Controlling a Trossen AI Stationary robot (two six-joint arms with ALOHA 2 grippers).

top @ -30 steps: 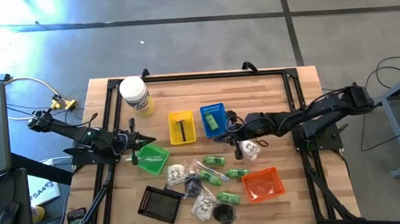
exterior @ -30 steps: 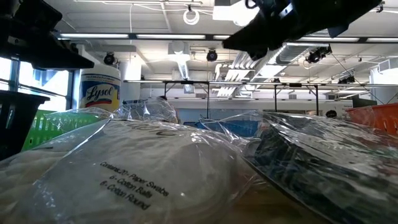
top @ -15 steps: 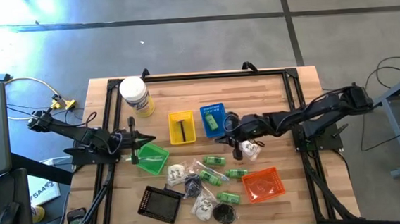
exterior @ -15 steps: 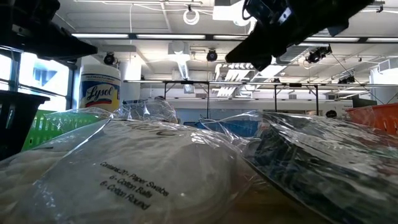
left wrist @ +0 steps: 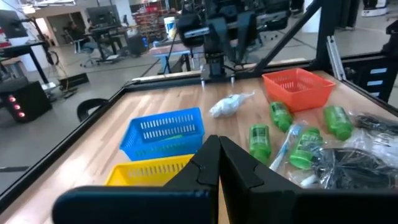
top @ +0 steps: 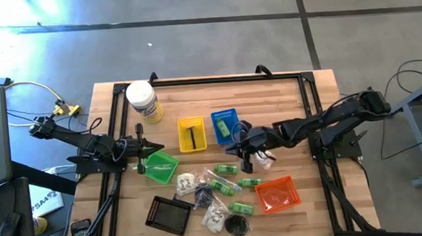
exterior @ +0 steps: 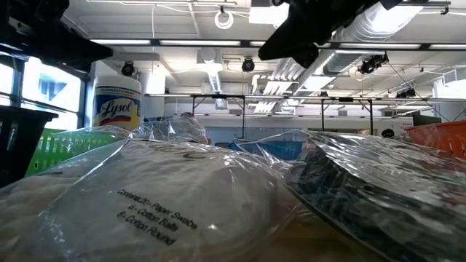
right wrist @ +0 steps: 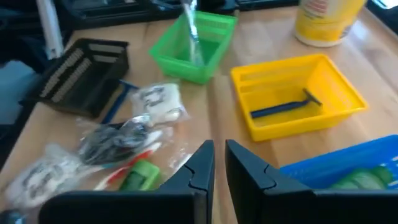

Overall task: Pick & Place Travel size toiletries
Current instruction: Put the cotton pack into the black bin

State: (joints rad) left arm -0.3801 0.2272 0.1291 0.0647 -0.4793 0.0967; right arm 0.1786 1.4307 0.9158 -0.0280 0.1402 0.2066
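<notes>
Travel size toiletries (top: 216, 192) lie scattered on the table (top: 284, 98), most just ahead of the right gripper (top: 241, 150); its fingers stand a narrow gap apart, holding nothing; left gripper (top: 155, 145) pinched together by the green basket (top: 160, 167).

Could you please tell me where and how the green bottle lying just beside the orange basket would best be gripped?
Probably across its middle, coming straight down from above. The green bottle lies flat on the table, one end towards the orange basket, so the fingers should close across its narrow width, where bare wood seems to show on both long sides.
</notes>
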